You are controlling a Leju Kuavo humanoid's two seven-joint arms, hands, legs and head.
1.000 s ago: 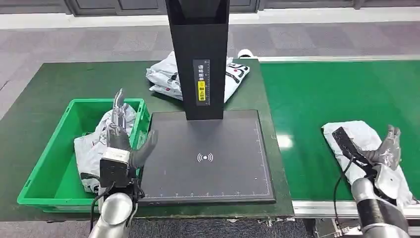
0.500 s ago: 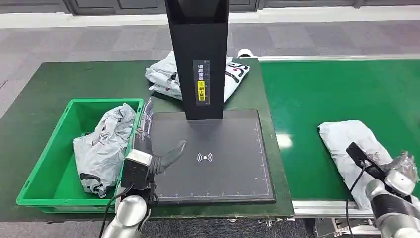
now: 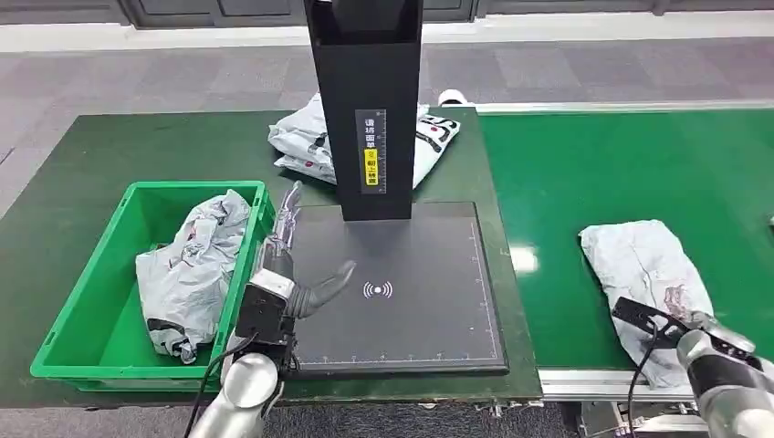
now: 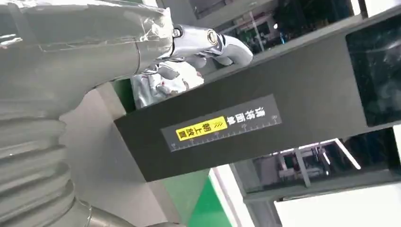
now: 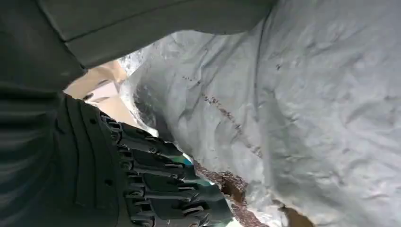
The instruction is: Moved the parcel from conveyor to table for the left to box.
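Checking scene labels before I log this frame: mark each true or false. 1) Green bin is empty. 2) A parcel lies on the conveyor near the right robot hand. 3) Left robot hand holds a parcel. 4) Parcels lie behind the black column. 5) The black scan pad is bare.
1) False: the green bin holds a grey parcel.
2) True: the parcel on the conveyor lies right at the right robot hand.
3) False: the left robot hand is open above the black scan pad.
4) True: parcels lie behind the black column.
5) True.

Your table [image 3: 82,155] carries a green bin [image 3: 82,342], black scanner pad [image 3: 429,315] and, probably, bagged parcels [image 3: 306,141] at its far edge
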